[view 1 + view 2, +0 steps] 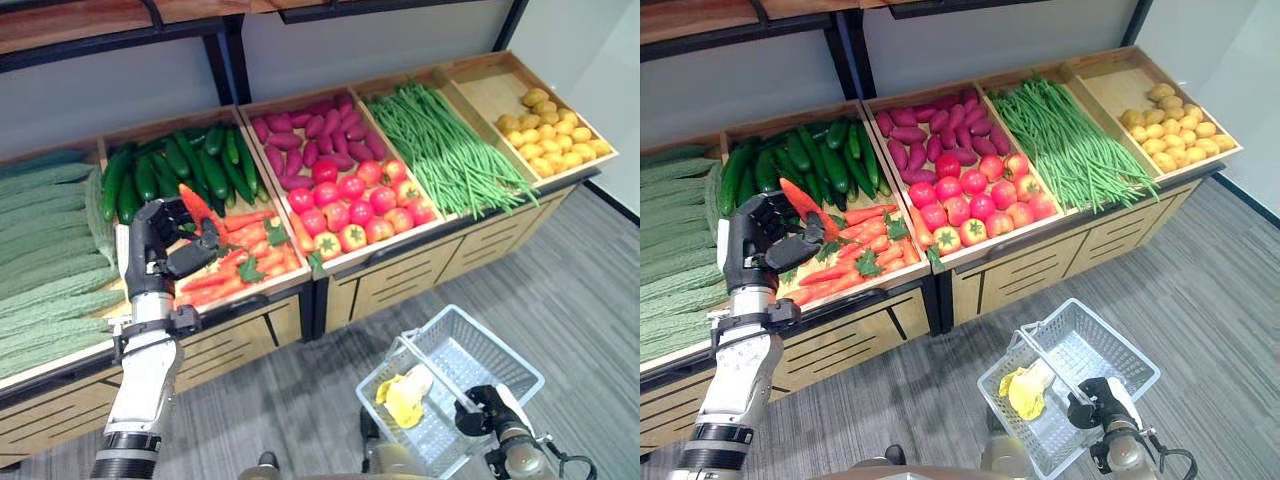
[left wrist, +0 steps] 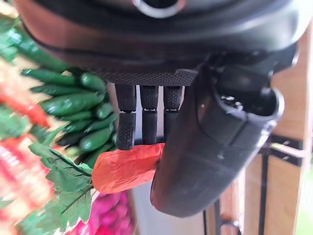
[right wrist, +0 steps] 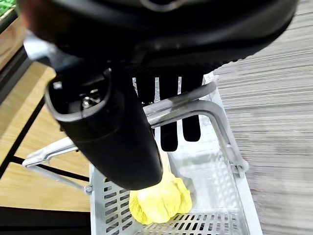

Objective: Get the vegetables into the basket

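Orange carrot sat clamped in left hand fingers at ten o'clock; right hand gripped the basket handle, one yellow vegetable inside, more to fetch.

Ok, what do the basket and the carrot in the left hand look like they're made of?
Basket: looks like pale grey moulded plastic with perforated walls; its handle looks like smooth grey tubing, metal or plastic. Carrot: matte orange with a crinkled surface, likely an imitation.

Bright, even indoor light; soft shadows under the crates. Carrots and floor blur in wrist views.
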Motion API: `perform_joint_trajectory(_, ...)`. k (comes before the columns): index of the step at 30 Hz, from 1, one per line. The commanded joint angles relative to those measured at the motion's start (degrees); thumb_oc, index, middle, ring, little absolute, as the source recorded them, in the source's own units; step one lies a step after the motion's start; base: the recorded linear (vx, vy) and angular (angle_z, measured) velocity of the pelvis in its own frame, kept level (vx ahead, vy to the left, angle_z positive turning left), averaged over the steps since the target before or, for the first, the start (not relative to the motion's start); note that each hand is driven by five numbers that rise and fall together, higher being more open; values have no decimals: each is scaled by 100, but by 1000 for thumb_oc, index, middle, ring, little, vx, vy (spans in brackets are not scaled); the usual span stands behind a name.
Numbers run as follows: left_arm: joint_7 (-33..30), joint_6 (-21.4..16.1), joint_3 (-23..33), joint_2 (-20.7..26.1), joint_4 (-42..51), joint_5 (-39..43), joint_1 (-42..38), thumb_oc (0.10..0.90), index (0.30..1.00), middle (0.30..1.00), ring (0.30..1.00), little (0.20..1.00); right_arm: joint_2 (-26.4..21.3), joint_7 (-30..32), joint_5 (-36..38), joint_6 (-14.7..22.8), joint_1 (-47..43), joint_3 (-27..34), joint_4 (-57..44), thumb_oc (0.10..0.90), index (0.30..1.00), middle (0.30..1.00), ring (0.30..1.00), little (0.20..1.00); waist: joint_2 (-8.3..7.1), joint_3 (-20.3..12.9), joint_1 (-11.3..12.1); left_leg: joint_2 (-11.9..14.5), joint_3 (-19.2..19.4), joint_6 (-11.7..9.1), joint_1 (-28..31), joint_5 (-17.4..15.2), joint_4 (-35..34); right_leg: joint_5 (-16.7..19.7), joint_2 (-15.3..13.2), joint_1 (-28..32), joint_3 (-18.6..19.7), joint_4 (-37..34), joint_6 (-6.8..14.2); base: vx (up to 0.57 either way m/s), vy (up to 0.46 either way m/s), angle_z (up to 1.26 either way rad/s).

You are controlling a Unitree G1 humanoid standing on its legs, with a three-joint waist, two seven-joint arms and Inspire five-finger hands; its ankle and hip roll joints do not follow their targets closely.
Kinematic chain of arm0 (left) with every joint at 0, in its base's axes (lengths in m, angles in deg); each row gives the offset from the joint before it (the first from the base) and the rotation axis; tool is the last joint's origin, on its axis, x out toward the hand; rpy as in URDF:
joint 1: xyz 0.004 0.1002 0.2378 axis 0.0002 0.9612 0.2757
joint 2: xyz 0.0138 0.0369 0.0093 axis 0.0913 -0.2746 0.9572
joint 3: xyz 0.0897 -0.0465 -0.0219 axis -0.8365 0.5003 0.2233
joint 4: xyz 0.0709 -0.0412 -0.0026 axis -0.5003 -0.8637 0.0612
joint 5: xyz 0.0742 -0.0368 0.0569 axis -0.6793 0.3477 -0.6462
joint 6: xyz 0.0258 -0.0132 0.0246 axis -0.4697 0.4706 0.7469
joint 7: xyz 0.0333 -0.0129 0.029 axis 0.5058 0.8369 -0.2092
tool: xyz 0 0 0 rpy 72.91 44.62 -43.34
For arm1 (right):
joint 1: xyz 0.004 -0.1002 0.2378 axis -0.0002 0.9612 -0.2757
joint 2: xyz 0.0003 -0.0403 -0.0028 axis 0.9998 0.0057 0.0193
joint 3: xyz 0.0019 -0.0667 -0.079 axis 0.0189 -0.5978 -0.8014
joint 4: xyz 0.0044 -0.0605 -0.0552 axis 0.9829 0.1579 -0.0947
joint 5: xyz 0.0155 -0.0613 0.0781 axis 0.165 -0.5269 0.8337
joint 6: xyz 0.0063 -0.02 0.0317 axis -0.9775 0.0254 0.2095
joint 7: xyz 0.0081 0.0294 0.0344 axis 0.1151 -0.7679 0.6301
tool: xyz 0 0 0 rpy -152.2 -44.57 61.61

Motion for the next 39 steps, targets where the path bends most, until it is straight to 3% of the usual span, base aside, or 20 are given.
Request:
perform_joint_trajectory(1,-2,-609,159,483,380,-65,-635,400,300,300,300,300,-226,271,25,266,-295,197,-342,400,300,300,300,300,56,-131,-42,171,63,167,-350,-212,262,32,-537,-42,28,467,687,-191,133,-35)
perform_joint_trajectory(2,-3,-611,159,488,376,-65,-642,400,300,300,300,300,-221,271,25,265,-300,198,-343,400,300,300,300,300,43,-146,-27,163,82,167,-373,-186,252,50,-540,-83,53,470,685,-131,68,-46)
perform_joint_trajectory(3,-18,-603,161,535,388,-98,-657,400,300,300,300,300,-188,266,28,252,-289,184,-366,400,300,300,300,300,80,-96,0,207,155,190,-363,-186,223,-80,-531,-116,-177,613,637,-115,52,-55)
perform_joint_trajectory(7,-29,-584,237,641,507,-221,-593,400,300,300,300,300,-117,226,-3,290,-300,35,-316,400,300,300,300,300,212,-41,179,394,575,207,-330,-42,66,-640,-713,7,-1520,1289,347,-127,81,-98)
perform_joint_trajectory(11,40,-529,421,694,676,-327,-410,400,300,300,300,300,-96,180,-107,303,-335,-99,-442,400,300,300,300,300,234,-157,341,452,1026,157,-177,-56,-64,-974,-775,316,-2228,1767,357,-65,-2,-73)
perform_joint_trajectory(15,57,-543,456,681,656,-352,-395,400,300,300,300,300,-93,245,-122,275,-363,-93,-482,400,300,300,300,300,212,-249,335,550,1412,74,-72,-51,13,-1039,-660,473,-2360,1347,355,34,-212,-107)
perform_joint_trajectory(16,73,-577,451,595,607,-281,-404,400,300,300,300,300,-128,307,-77,262,-287,16,-482,400,300,300,300,300,253,-316,222,758,1614,-65,-43,36,135,-1137,-443,598,-2219,1009,293,80,-409,-87)
perform_joint_trajectory(22,129,-590,343,365,489,-141,-377,400,300,300,300,300,-321,491,94,318,-98,328,-655,400,300,300,300,300,483,-301,-49,1204,1808,-396,118,473,-19,-1356,47,585,-1873,850,76,52,-310,-49)
perform_joint_trajectory(23,165,-589,284,318,446,-99,-414,400,300,300,300,300,-394,543,132,341,-70,391,-669,400,300,300,300,300,553,-271,-128,1388,1824,-549,90,650,63,-1410,202,620,-1800,764,8,48,-268,-41)
perform_joint_trajectory(25,203,-601,261,303,445,-78,-441,400,300,300,300,300,-431,553,151,349,-57,438,-692,400,300,300,300,300,587,-257,-153,1524,1808,-642,33,704,230,-1449,292,647,-1774,733,-65,50,-225,-38)
perform_joint_trajectory(26,233,-605,250,301,453,-67,-440,400,300,300,300,300,-473,569,164,357,-40,469,-749,400,300,300,300,300,608,-229,-171,1615,1704,-679,-24,754,444,-1501,375,691,-1724,708,-129,12,-186,-35)
perform_joint_trajectory(27,213,-649,186,278,476,-65,-476,400,300,300,300,300,-630,642,168,375,-215,436,-802,400,300,300,300,300,653,-111,14,1309,594,-536,-342,918,703,-1456,522,684,-1409,630,-265,47,-175,-30)
perform_joint_trajectory(28,153,-663,192,274,434,-82,-472,400,300,300,300,300,-659,672,190,388,-291,402,-810,400,300,300,300,300,639,-103,140,1030,-56,-441,-479,780,533,-1433,510,680,-1223,594,-238,53,-110,-75)
perform_joint_trajectory(29,126,-688,194,260,435,-73,-483,400,300,300,300,300,-661,685,197,403,-348,366,-768,400,300,300,300,300,628,-103,192,920,-420,-386,-546,701,372,-1430,499,674,-1095,593,-218,64,-9,-110)
perform_joint_trajectory(30,125,-688,195,261,434,-73,-487,400,300,300,300,300,-660,686,197,405,-354,366,-765,400,300,300,300,300,624,-112,187,912,-423,-381,-562,724,358,-1415,494,658,-1099,586,-218,72,-16,-141)
perform_joint_trajectory(31,77,-706,178,255,458,-86,-488,400,300,300,300,300,-670,706,196,419,-399,324,-726,400,300,300,300,300,617,-102,250,829,-827,-349,-680,695,147,-1406,495,667,-933,556,-200,122,30,-102)
perform_joint_trajectory(32,21,-751,149,255,397,-99,-521,400,300,300,300,300,-736,702,192,456,-488,261,-713,400,300,300,300,300,681,-68,331,744,-1383,-420,-904,949,-269,-1402,550,681,-702,543,-174,159,57,-69)
perform_joint_trajectory(34,-4,-749,157,283,417,-171,-521,400,300,300,300,300,-797,698,106,486,-532,194,-721,400,300,300,300,300,746,-48,421,623,-1871,-457,-993,1075,-491,-1445,586,722,-504,515,-160,118,89,-71)
perform_joint_trajectory(37,-24,-770,166,308,414,-198,-521,400,300,300,300,300,-813,669,22,507,-557,142,-788,400,300,300,300,300,792,-46,442,554,-2094,-476,-1007,1093,-531,-1488,594,762,-290,520,-126,89,144,-68)
perform_joint_trajectory(39,47,-793,148,335,412,-155,-522,400,300,300,300,300,-815,582,-28,507,-528,130,-838,400,300,300,300,300,816,-88,415,527,-1943,-427,-943,989,-490,-1563,536,802,-161,590,-80,117,255,-62)
